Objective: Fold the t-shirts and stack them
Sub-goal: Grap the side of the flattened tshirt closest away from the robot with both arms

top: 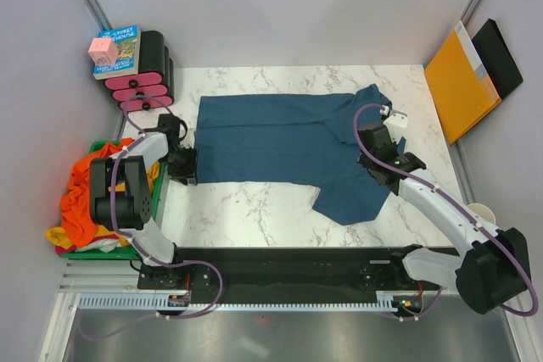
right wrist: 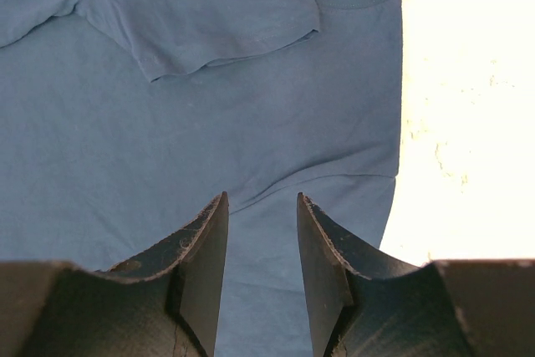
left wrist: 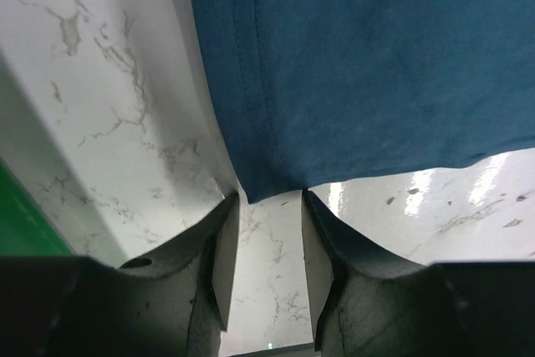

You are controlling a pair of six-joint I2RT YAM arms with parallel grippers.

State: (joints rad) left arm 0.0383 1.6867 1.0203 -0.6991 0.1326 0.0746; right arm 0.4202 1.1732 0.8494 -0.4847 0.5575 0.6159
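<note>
Left gripper (left wrist: 269, 200) stood apart at teal t-shirt (top: 271, 146) lower-left corner | right gripper (right wrist: 261, 200) apart above cloth | step: likely gripping to fold | next: needed firm edge pinches.

Top view: bright, even, diffuse light from above; faint soft shadows on the table (top: 254, 201); sharp throughout.
Left wrist view: white glare patches on the glossy marble below the shirt (left wrist: 376, 56) hem; stitching crisp; left fingers (left wrist: 201, 261) dim and slightly soft.
Right wrist view: marble at right overexposed to pale yellow-white, veining nearly lost; cloth evenly lit, muted; right fingers (right wrist: 201, 265) dark in the foreground.
</note>
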